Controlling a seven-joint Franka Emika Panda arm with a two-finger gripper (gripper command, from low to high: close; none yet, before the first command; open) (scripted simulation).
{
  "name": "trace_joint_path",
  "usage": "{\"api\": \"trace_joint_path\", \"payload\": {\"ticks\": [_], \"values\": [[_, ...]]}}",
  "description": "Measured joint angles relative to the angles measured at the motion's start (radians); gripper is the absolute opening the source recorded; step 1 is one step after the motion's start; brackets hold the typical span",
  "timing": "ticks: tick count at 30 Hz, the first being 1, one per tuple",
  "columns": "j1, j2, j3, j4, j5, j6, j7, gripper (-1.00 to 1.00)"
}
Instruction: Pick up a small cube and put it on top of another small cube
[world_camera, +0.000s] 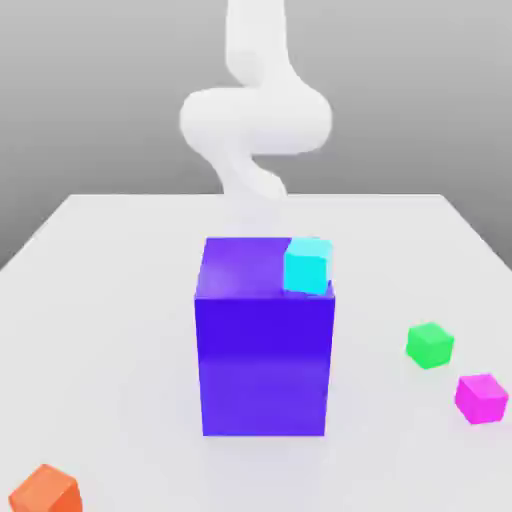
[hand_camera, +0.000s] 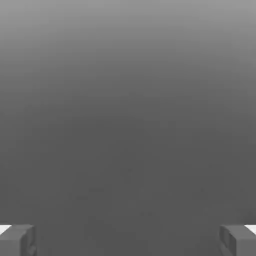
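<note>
The small magenta cube (world_camera: 481, 397) rests on the white table at the exterior view's right, near the front. The small green cube (world_camera: 430, 345) sits just behind it, a short gap away. The white arm (world_camera: 255, 120) rises behind the big blue-purple block, which hides its lower part. In the hand view my gripper (hand_camera: 128, 240) is open, its two grey fingertips (hand_camera: 17, 240) far apart with nothing between them, facing plain grey background.
A big blue-purple block (world_camera: 264, 340) stands mid-table with a cyan cube (world_camera: 307, 266) on its top, at the corner toward the exterior view's right. An orange cube (world_camera: 45, 492) lies at the front of the exterior view's left. The white table (world_camera: 110, 300) spreads around them.
</note>
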Motion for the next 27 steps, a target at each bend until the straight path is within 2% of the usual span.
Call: {"api": "trace_joint_path", "payload": {"ticks": [9, 17, 21, 27], "values": [[0.23, 0.333, 0.02, -0.076, 0.036, 0.147, -0.35, 0.0], [0.387, 0.622, 0.093, -0.142, 0.039, 0.276, -0.636, 0.0], [0.473, 0.768, 0.127, -0.175, -0.002, 0.341, -0.748, 0.0], [0.535, 0.988, 0.138, -0.197, -0.121, 0.457, -0.813, 0.0]]}}
